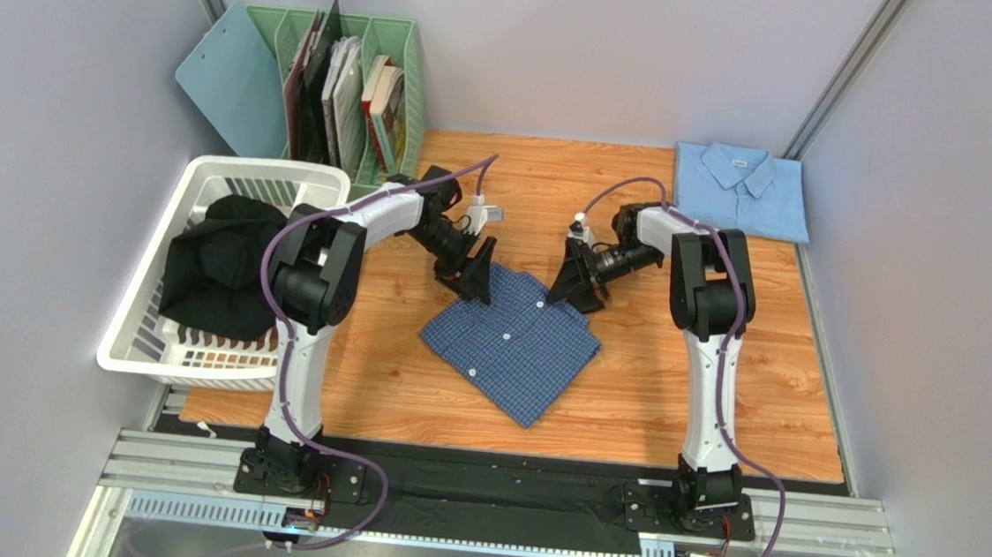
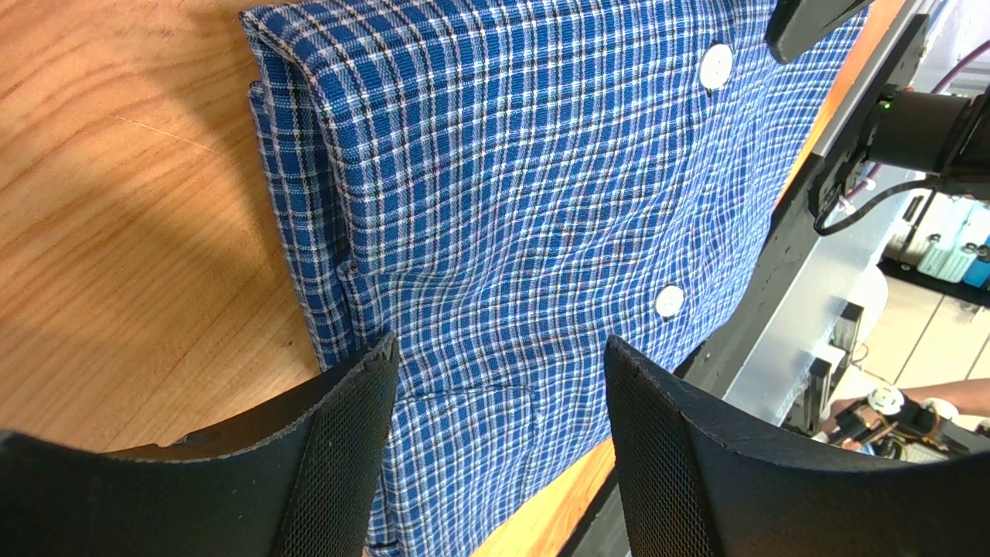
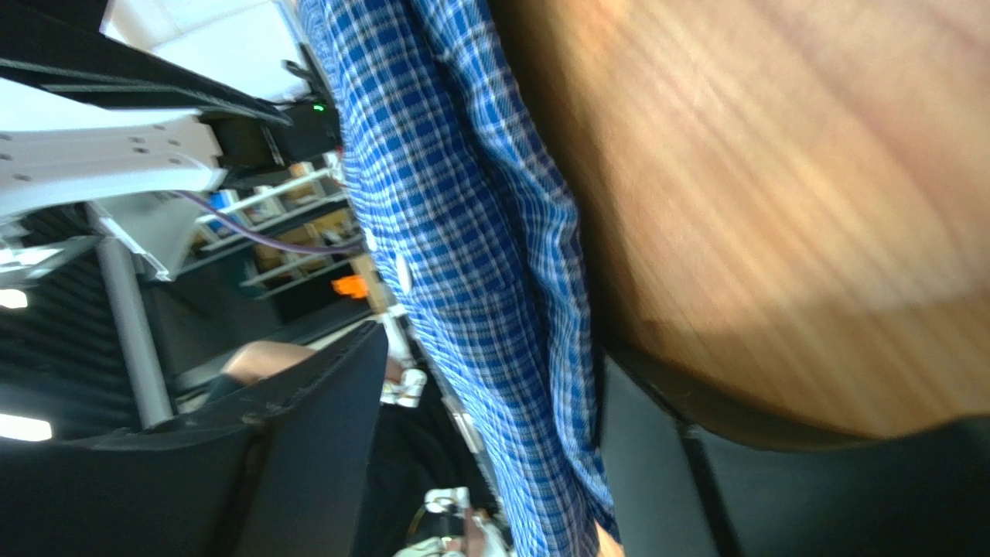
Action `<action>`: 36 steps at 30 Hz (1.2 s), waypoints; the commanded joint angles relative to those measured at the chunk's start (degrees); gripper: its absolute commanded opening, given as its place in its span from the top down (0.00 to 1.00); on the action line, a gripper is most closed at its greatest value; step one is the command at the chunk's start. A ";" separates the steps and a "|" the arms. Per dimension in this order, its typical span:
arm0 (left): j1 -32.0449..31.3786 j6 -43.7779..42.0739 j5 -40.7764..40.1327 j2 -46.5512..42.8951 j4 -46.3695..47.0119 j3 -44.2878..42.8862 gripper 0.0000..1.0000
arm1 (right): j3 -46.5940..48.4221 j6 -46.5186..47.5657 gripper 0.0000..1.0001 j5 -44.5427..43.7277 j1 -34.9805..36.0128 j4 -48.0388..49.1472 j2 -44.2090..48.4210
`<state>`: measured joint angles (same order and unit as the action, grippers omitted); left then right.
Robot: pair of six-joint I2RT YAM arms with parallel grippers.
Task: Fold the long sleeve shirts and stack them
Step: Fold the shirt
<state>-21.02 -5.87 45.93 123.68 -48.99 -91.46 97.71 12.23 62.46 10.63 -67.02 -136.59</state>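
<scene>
- Currently: far left of the checked shirt [image 1: 516, 347], a white basket [image 1: 271, 171] holds a dark garment [image 1: 223, 264]; not part of this step.
- The left gripper [image 2: 500, 360] sits over the checked shirt's far-left corner, near the collar end. The fingers are spread, with flat plaid cloth showing between them; no pinch is evident.
- The checked shirt lies mid-table as a compact folded rectangle, turned diagonally, button placket up. One side shows a doubled edge. The fold looks finished.
- The right gripper [image 3: 488, 360] is at the checked shirt's far-right corner. A folded edge runs between its fingers, which stand apart; the wrist view is blurred, so whether they bear on the cloth cannot be told.
- The pale blue shirt [image 1: 741, 189] lies well to the far right of the checked shirt, already folded, collar up.
- Judgement: folding is done and stacking is in hand. The next move calls for the right gripper alone to pinch the checked shirt's far edge briefly, then let go, while the left stays still.
</scene>
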 commanded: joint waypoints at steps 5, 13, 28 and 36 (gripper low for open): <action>0.10 -0.28 0.39 0.77 -0.31 -1.44 0.28 | 1.34 -3.08 0.31 4.25 0.70 4.97 -5.08; 0.18 0.07 0.56 0.69 0.21 -0.47 0.28 | -1.64 -5.54 0.33 3.55 4.74 10.59 -3.86; 3.61 -2.48 3.81 -11.34 0.22 0.49 0.01 | -5.61 -6.25 1.00 -5.40 1.85 11.57 15.73; 7.56 -5.64 1.00 -19.61 -2.86 0.32 0.01 | 7.30 2.18 1.00 -27.78 0.44 2.00 26.37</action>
<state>-15.35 -8.25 47.62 108.44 -49.25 -90.24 97.41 9.23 48.10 11.09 -60.36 -116.73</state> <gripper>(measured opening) 0.992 0.047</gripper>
